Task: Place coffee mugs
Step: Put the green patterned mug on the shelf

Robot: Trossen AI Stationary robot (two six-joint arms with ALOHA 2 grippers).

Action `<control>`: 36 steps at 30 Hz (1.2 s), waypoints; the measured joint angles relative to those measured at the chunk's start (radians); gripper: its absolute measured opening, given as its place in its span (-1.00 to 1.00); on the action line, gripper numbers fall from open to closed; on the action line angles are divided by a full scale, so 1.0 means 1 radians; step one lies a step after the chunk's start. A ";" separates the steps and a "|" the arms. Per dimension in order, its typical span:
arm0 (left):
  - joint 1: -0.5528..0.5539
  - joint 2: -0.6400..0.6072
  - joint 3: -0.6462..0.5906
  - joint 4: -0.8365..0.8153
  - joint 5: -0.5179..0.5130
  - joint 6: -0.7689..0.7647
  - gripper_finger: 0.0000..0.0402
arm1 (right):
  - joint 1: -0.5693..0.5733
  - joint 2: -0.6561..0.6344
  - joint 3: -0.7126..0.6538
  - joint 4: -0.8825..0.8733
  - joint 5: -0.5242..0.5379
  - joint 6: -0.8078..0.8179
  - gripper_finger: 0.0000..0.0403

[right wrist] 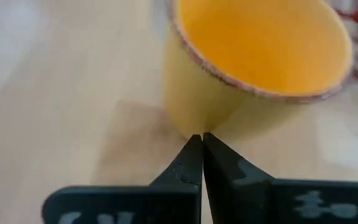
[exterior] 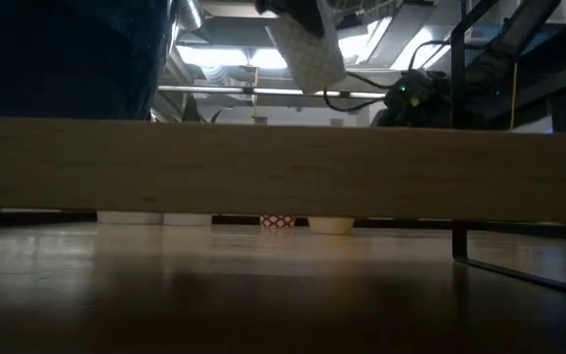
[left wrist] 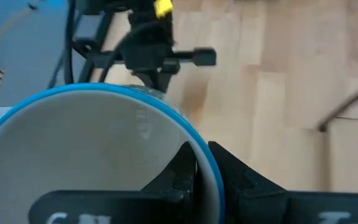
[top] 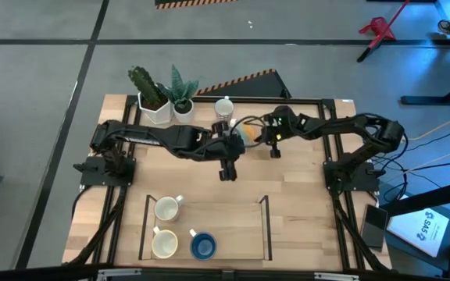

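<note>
My left gripper [top: 227, 170] is over the table's middle, shut on a mug [left wrist: 73, 149] with a blue rim and a pale inside. In the low view this mug [exterior: 308, 44] shows tilted, high above the table. My right gripper [right wrist: 202, 140] is shut, with its tips at the lower wall of the orange mug [right wrist: 253, 68]. That orange mug [top: 249, 133] stands on its base. A white mug with a red-patterned lower half [top: 223, 107] stands just beyond it. Two white mugs [top: 166, 208] [top: 164, 243] and a blue mug [top: 202, 246] stand inside the black frame [top: 268, 226]. My left gripper holds the mug by its rim [left wrist: 191, 134], with one finger [left wrist: 179, 171] inside the cup and the other [left wrist: 235, 174] outside its wall. The mug is lifted clear of the table and tilted. My right gripper: I cannot tell whether its shut tips touch the orange mug's lower wall [right wrist: 194, 121].
Two white pots with green plants [top: 158, 97] stand at the far left of the table. The black frame takes up the near middle. Bare wood lies between the frame and the two mugs at the far side.
</note>
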 joint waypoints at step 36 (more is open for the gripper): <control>-0.382 0.149 0.024 0.216 0.275 -0.263 -0.91 | 0.054 -0.472 0.336 -0.894 0.473 0.354 -1.00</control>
